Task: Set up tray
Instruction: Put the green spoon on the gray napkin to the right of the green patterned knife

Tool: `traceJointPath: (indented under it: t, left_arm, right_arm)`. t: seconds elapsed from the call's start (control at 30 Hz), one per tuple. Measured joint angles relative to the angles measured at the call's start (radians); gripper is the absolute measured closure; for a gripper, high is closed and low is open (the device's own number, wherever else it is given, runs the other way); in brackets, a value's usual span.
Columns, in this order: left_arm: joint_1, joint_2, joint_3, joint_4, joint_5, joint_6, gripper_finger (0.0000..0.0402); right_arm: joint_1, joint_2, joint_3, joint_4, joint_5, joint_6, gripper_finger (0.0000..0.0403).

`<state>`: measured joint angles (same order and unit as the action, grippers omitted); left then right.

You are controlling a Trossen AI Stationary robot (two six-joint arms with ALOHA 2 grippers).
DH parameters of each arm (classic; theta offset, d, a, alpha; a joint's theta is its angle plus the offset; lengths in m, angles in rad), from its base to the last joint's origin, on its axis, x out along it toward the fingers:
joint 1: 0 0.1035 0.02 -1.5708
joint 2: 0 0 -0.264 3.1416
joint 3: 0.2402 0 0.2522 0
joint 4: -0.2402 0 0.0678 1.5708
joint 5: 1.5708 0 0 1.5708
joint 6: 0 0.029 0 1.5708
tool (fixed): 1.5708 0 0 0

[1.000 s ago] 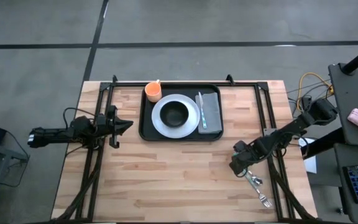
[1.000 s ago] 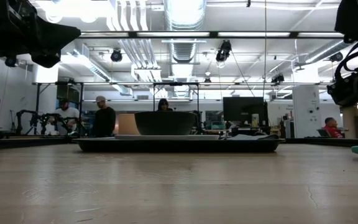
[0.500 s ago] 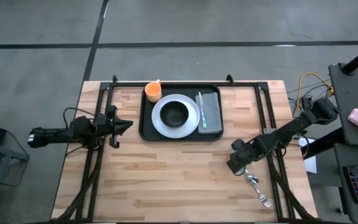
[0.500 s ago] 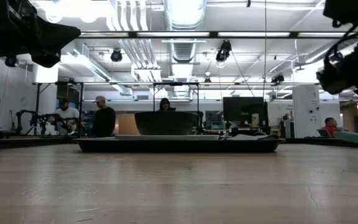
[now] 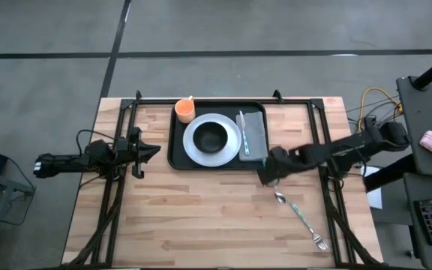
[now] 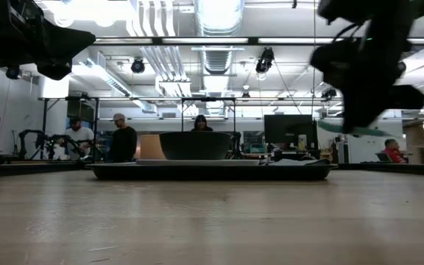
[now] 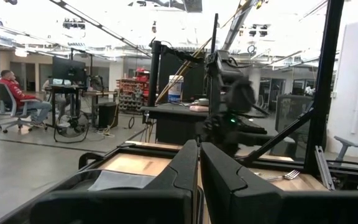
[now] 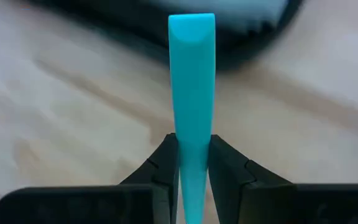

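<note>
The black tray sits at the table's far middle. It carries an orange cup, a white plate with a black bowl, and a grey napkin with one utensil on it. My right gripper hovers just off the tray's near right corner, shut on a teal-handled utensil. The utensil is a spoon. My left gripper waits left of the tray, shut. My right gripper pinches the flat teal handle between its two fingers, with the handle lying along them. The handle's free end sticks out ahead of the fingertips toward the tray. In the low view the utensil is level and lifted clear of the table.
A fork lies in a slanting line on the wood near the right side, the fork also showing in the left wrist view. Black frame rails run along both sides of the table. People stand in the room beyond.
My right gripper has carried the teal-handled utensil up off the table near the right edge. It has moved toward the table's left and far side, ending at the tray's near right corner. The fork it stood over now shows on the wood.
</note>
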<state>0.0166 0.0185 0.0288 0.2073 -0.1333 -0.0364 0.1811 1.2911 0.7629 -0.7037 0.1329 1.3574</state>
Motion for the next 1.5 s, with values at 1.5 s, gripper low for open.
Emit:
traceJointPath:
  t: [1.5]
  left_arm:
    - [0.0,0.0,0.0,0.014,0.0,0.0,0.0401]
  right_arm:
    - [-0.771,0.604,0.521,0.033,-0.187,-0.514,0.0349]
